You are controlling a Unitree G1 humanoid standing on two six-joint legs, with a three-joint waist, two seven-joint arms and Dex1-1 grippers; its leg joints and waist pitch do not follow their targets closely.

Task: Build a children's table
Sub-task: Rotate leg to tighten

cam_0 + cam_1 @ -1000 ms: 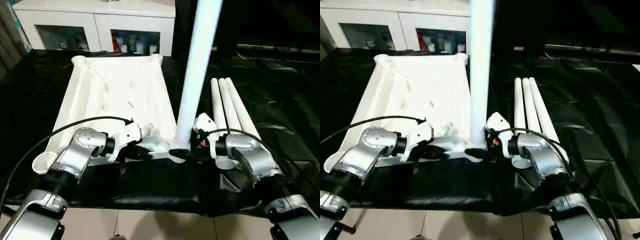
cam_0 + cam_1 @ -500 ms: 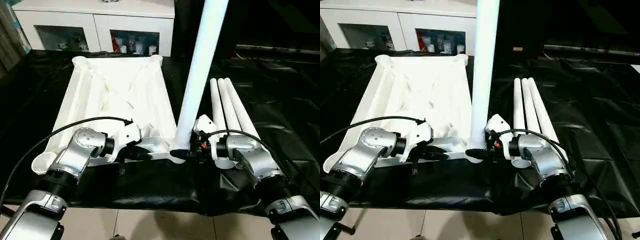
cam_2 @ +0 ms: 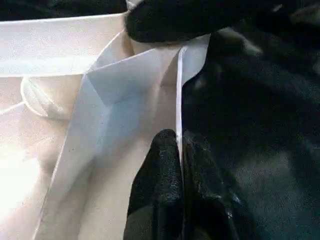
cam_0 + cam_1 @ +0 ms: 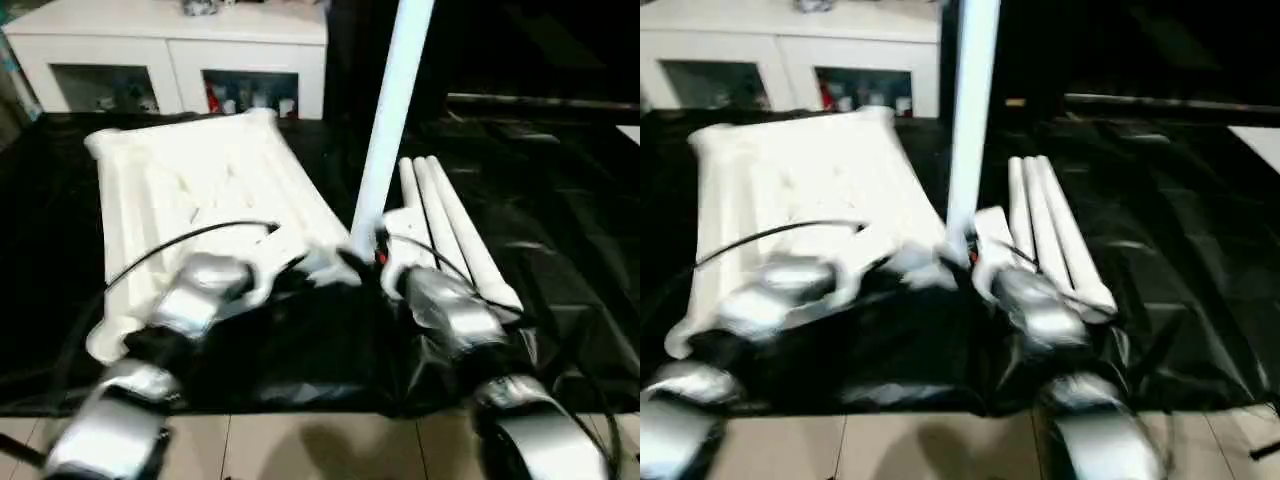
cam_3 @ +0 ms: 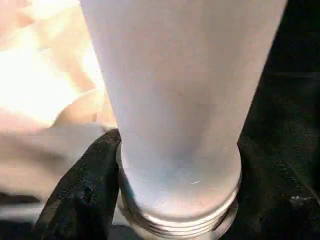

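the black-covered desk [image 4: 560,250] carries the white tabletop [image 4: 190,190], lying underside up on the robot's left half. behind it stands a white cabinet [image 4: 170,55]. one leg [image 4: 392,110] stands upright at the tabletop's near right corner, the right claw [image 5: 125,200] clamped around its threaded base. three more legs [image 4: 445,215] lie side by side just right of it. the left claw [image 3: 179,175] is pinched together on the tabletop's near rim.

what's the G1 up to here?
Building a children's table. The tabletop lies underside up on black sheeting. The left gripper pinches its near rim, jaws shut. The right gripper holds one leg upright at the tabletop's near corner. Three more legs lie side by side to its right.
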